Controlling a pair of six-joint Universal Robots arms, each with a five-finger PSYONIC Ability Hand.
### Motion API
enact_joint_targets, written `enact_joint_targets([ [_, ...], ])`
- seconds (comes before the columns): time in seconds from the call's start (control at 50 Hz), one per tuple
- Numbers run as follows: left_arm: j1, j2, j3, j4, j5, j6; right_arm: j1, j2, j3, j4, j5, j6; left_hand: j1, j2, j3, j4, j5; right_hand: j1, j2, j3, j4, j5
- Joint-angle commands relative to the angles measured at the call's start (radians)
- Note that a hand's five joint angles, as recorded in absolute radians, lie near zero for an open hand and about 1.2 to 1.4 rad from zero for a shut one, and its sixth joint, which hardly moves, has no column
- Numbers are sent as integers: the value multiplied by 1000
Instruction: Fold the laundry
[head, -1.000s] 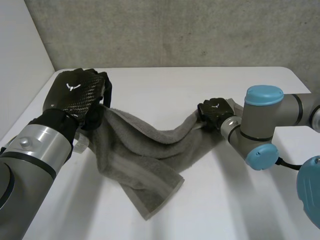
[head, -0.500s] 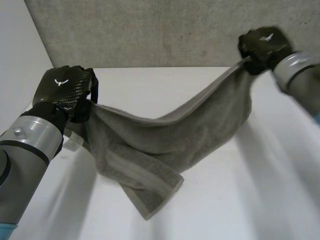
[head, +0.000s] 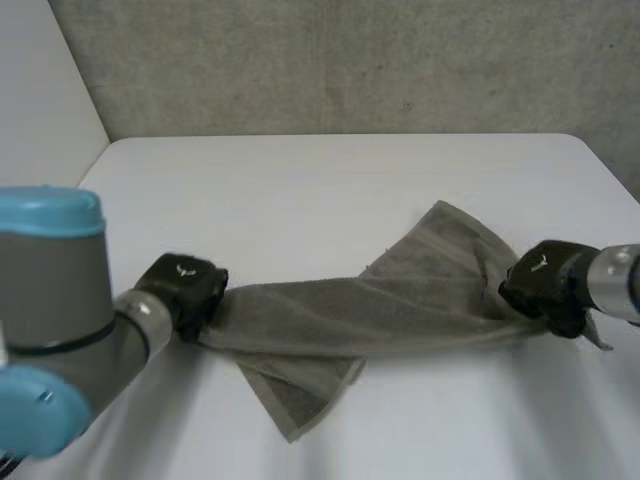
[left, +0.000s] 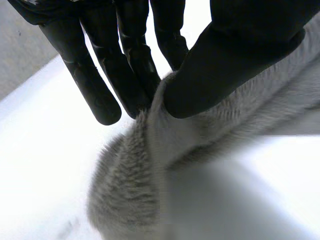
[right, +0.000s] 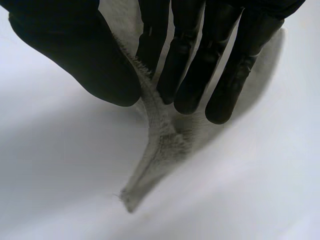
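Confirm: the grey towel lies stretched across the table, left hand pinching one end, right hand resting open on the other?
Not the right hand: the right wrist view shows it pinching the towel between thumb and fingers. The rest holds: grey towel stretched across the table, left hand pinching one end.

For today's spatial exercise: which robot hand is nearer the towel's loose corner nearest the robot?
Left. The left hand pinches the towel end close to that corner; the right hand pinches the opposite end.
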Motion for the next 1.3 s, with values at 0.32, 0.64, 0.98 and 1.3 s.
enact_joint_targets([
  [0.32, 21, -23, 536, 774, -158, -70, 91, 3, -319, -1232, 73, 286, 221, 179, 180, 179, 189, 438, 220, 218, 207, 238],
  [0.64, 51, -37, -44, 786, -19, -88, 77, 47, 106, -1088, -101, 341, 221, 179, 180, 179, 189, 438, 220, 218, 207, 238],
  [0.98, 83, 52, -281, 194, 26, 178, 76, 25, 213, -367, -93, 194, 221, 179, 180, 179, 189, 438, 220, 218, 207, 238],
  [1.3, 77, 317, -238, -81, 4, 205, 76, -266, 219, -43, -90, -48, 221, 179, 180, 179, 189, 438, 220, 218, 207, 238],
])
